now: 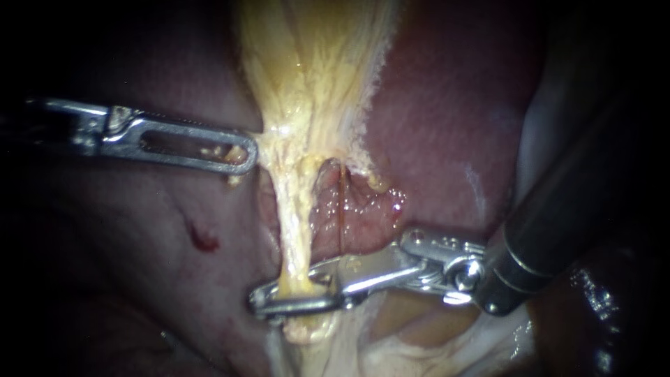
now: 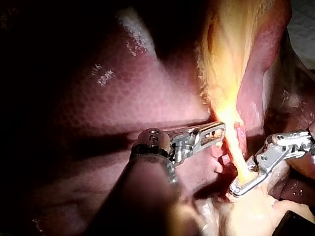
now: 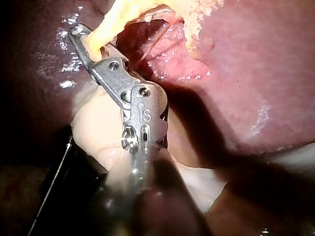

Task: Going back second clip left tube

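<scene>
Closest to the endoscope is the dark shaft of my right instrument [image 1: 289,292], which enters from the right edge of the frame and goes down toward the lower middle. Its two metal jaws stand a little apart and the left tube [image 1: 293,230] runs down between them, so they are around it and not closed on it. This tube is a thin yellow strand in the middle of the frame. It comes out of a wide fan of yellow tissue [image 1: 307,70] at the upper middle and becomes narrow toward the jaws.

My left instrument [image 1: 241,157] comes in from the left edge. Its slotted jaws lie together and pinch the left border of the yellow tissue, just where the fan becomes narrow.

Dark red liver [image 1: 447,126] lies on both sides, and a small red spot [image 1: 202,241] shows at the lower left.

From the left wrist camera, my left instrument [image 2: 219,132] holds the lit yellow tissue at its tip, and beside it my right instrument [image 2: 243,182] sits around the left tube [image 2: 236,152]. From the right wrist camera, the left tube [image 3: 106,29] passes between the jaws of my right instrument [image 3: 91,42].
</scene>
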Robot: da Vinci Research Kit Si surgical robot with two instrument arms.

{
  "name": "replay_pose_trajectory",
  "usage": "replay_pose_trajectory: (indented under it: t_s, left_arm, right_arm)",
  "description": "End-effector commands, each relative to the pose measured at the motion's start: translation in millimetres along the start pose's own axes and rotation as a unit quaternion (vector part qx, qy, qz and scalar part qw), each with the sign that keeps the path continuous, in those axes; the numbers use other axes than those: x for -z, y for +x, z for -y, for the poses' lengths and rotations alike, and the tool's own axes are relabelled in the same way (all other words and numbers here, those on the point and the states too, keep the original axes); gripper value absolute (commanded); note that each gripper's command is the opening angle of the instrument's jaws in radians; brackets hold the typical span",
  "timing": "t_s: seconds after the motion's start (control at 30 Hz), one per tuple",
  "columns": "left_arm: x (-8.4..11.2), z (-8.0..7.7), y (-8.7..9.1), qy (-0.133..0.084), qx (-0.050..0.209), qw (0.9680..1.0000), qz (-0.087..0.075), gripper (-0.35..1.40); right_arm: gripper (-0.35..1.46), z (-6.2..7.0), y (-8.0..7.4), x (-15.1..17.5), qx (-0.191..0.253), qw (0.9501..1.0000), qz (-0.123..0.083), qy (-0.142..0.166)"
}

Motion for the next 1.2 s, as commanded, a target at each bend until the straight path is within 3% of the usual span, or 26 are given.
replay_pose_trajectory:
  t_s: [0.03, 0.53, 0.57, 0.7, 0.77, 0.9, 1.2]
  left_arm:
    - [0.0, 0.0, 0.0, 0.000, 0.000, 1.0000, 0.000, -0.35]
    - [0.0, 0.0, 0.0, 0.000, 0.000, 1.0000, 0.000, -0.35]
    - [0.0, 0.0, 0.0, 0.000, 0.000, 1.0000, 0.000, -0.35]
    - [0.0, 0.0, 0.0, 0.000, 0.000, 1.0000, 0.000, -0.35]
    - [0.0, 0.1, 0.0, 0.000, 0.000, 1.0000, 0.000, -0.35]
    - [0.0, 0.1, 0.0, 0.000, 0.000, 1.0000, 0.000, -0.35]
    - [0.0, 0.1, 0.0, 0.000, 0.000, 1.0000, 0.000, -0.35]
  right_arm:
    - [-0.35, 0.0, 0.1, -0.1, 0.000, 1.0000, -0.001, 0.000]
    - [-0.35, 0.1, 0.1, 0.0, 0.009, 0.9999, 0.000, -0.005]
    - [-0.31, 0.1, 0.0, 0.0, 0.033, 0.9994, 0.000, -0.006]
    - [0.37, 0.0, 0.0, 0.0, 0.066, 0.9973, -0.004, -0.033]
    - [0.45, -0.1, -0.1, 0.0, 0.077, 0.9951, -0.008, -0.062]
    - [0.49, -0.7, -0.1, 0.2, 0.103, 0.9904, -0.011, -0.092]
    - [0.50, -3.4, -0.4, 2.2, 0.189, 0.9682, -0.003, -0.164]
